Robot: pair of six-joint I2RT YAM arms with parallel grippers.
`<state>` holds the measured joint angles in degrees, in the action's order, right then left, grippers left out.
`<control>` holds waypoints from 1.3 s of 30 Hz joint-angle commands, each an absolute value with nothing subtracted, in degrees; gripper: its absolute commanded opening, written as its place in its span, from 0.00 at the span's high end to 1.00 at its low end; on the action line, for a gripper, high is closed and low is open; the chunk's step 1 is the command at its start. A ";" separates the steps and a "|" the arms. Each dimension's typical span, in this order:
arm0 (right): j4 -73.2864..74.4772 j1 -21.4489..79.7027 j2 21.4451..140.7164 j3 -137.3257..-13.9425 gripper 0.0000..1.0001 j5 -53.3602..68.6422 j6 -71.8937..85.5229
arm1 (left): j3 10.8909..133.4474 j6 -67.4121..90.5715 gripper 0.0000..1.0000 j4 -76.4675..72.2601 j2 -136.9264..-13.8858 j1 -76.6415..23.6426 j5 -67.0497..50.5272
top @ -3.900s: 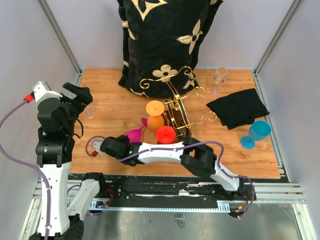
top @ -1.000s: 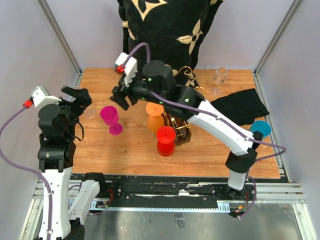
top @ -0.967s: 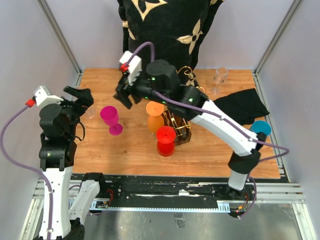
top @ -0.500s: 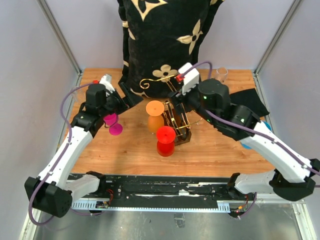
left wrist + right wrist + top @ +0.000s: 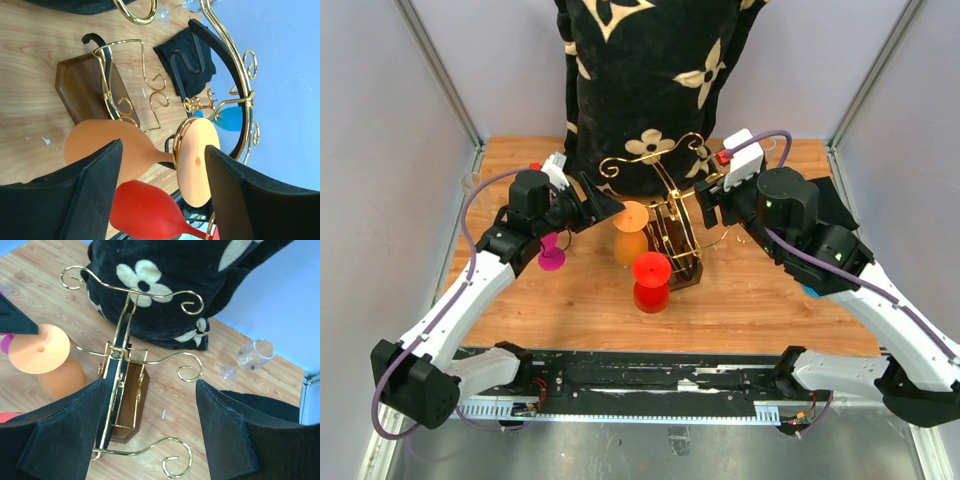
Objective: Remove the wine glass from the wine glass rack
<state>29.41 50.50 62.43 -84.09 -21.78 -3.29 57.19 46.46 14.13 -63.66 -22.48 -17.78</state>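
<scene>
Left gripper [image 5: 164, 151] moved in, spread astride orange wine glass [image 5: 107, 150], which hangs vertical on wine glass rack [image 5: 131, 402], foot up. Right gripper [image 5: 150, 385] spread too.

Racks: I count one wine glass rack [image 5: 134, 395].
Coloured glasses: four by my count: orange glass [image 5: 632, 220], red glass [image 5: 652, 270], magenta glass [image 5: 552, 260], blue glass [image 5: 230, 118].
Clear glasses: two clear glasses [image 5: 248, 358] I can confirm.
Cloths: two, a plain black cloth [image 5: 192, 57] and a floral cloth [image 5: 650, 80].

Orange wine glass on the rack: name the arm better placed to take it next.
Left. The left end effector, open, frames the orange wine glass, fingers flanking bowl and foot. The right end effector hangs open over the wine glass rack, the glass off to its side.
</scene>
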 commanded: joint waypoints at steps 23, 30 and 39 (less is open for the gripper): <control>28.31 44.43 58.54 -81.55 0.26 -21.86 -2.79 | 51.44 49.36 0.75 8.48 -59.22 -23.22 -22.07; 28.31 43.81 58.40 -80.80 0.26 -21.53 -2.62 | 50.45 51.39 0.99 4.59 -58.39 -23.18 -24.37; 28.22 43.15 58.10 -80.34 0.26 -20.15 -2.68 | 53.42 49.43 1.00 7.31 -55.37 -23.12 -15.68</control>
